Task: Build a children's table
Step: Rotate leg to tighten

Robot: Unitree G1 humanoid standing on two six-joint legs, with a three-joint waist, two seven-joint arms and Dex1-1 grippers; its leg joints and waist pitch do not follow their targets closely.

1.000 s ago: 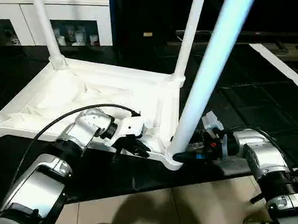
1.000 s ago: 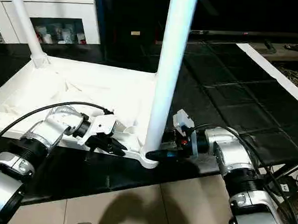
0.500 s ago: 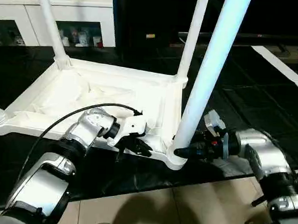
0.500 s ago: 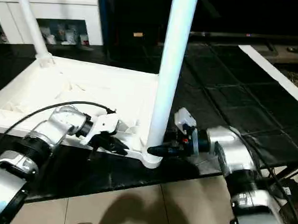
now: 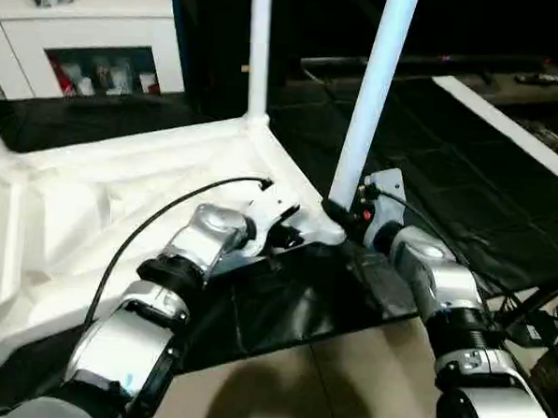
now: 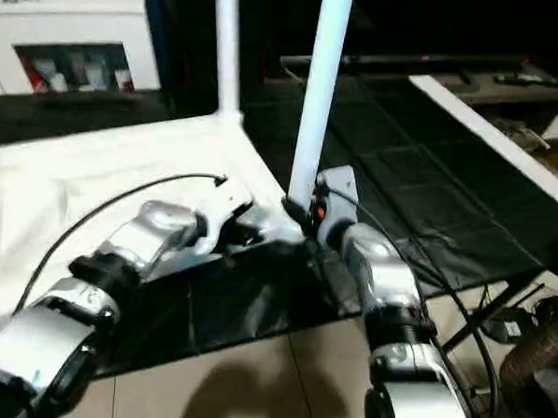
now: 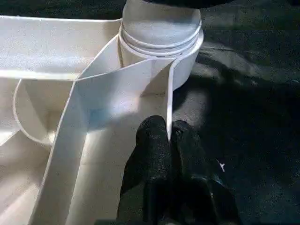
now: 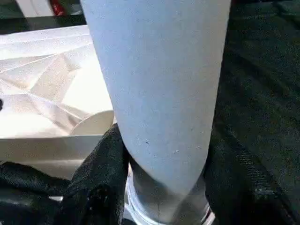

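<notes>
Both wrist views: left hand [image 7: 169, 140] pinches table [image 5: 73, 208] rim; right hand [image 8: 161, 187] grips leg [image 8: 159, 93].

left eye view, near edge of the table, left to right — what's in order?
left tool pinching the table frame → near corner leg → right tool around that leg's base → black mat
</notes>
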